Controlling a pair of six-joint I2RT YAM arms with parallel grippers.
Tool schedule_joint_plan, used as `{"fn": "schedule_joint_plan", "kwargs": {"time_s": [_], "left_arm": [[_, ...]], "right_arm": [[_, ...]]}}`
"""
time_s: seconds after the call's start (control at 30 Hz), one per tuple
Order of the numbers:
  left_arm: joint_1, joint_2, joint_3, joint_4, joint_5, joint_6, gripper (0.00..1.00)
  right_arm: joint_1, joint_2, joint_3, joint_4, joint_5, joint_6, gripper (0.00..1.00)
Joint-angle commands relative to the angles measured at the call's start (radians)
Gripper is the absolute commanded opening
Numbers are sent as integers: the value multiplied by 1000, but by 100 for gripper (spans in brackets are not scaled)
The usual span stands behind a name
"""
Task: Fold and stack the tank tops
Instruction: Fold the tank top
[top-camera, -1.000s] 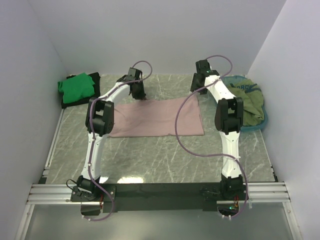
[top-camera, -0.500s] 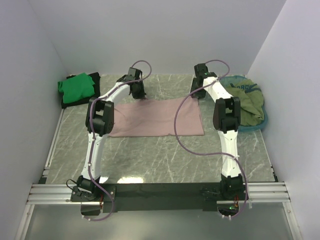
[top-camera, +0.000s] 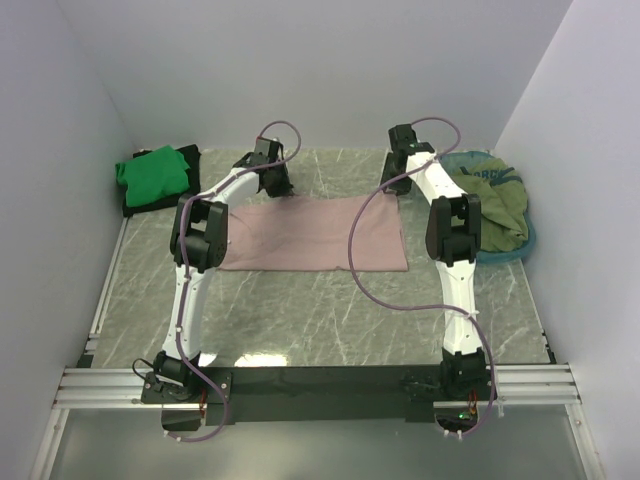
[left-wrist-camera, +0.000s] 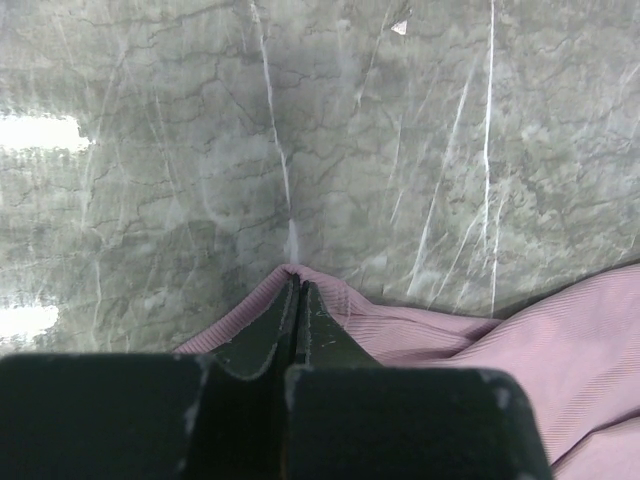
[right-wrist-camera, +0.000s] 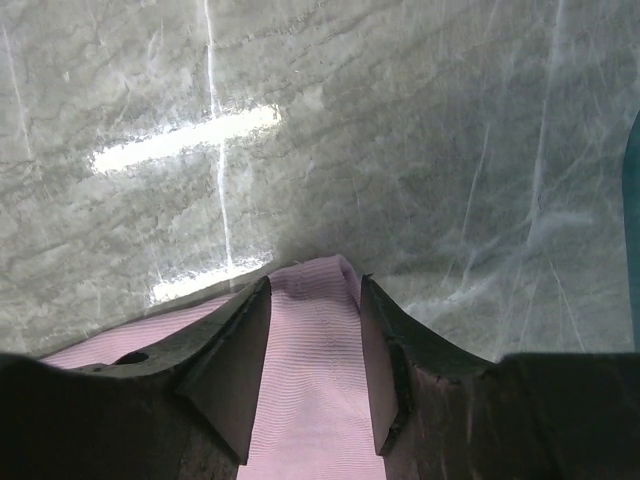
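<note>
Four tank tops are in view on the marbled grey table (top-camera: 330, 310). The pink tank top (top-camera: 315, 235) lies spread flat at the centre, its long side running from 9 o'clock to 3 o'clock.

The left gripper (top-camera: 272, 185) is at the top's far edge, toward 11 o'clock from the cloth's middle. In the left wrist view, the left gripper (left-wrist-camera: 297, 285) has its fingers pressed together and pinches a small peak of the pink ribbed edge, raised a little off the stone.

The right gripper (top-camera: 395, 183) is at the far-right corner, toward 1 o'clock. In the right wrist view, the right gripper (right-wrist-camera: 315, 285) has its fingers spread. The far-right corner of the pink cloth lies between them on the table. Whether the pads touch the cloth cannot be told.

At 10 o'clock, by the left wall, the green tank top (top-camera: 152, 175) lies folded on the black tank top (top-camera: 192, 158), whose edges show around it. At 2 o'clock, the olive tank top (top-camera: 495, 205) is heaped in the teal basket (top-camera: 528, 245), well apart from the pink one.
</note>
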Motion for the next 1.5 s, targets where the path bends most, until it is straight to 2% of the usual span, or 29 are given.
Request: {"fn": "schedule_joint_plan", "kwargs": {"time_s": [0.0, 0.23, 0.43, 0.57, 0.63, 0.77, 0.83, 1.03, 1.47], "left_arm": [[0, -41, -12, 45, 18, -22, 1], [2, -38, -14, 48, 27, -26, 1], [4, -43, -15, 54, 22, -34, 1], [5, -60, -38, 79, 25, -42, 1], [7, -64, -54, 94, 36, -46, 1], [7, -75, -75, 115, 48, -52, 1], [7, -86, -95, 134, 50, -60, 1], [7, -143, -169, 217, 45, -71, 0], [8, -267, -317, 330, 45, -80, 0]], "right_arm": [[-5, -5, 9, 27, 0, 9, 49], [-10, 29, 67, -14, 17, 22, 49], [-13, 16, 27, -2, 20, 45, 41], [-19, 21, 29, -11, 23, 71, 28], [-25, 19, 26, -9, 13, 76, 25], [-30, 18, 21, -9, 8, 84, 8], [-30, 0, -11, 14, 10, 88, 3], [-30, -111, -155, 142, 2, 98, 1], [-30, -278, -370, 301, 14, 121, 0]]}}
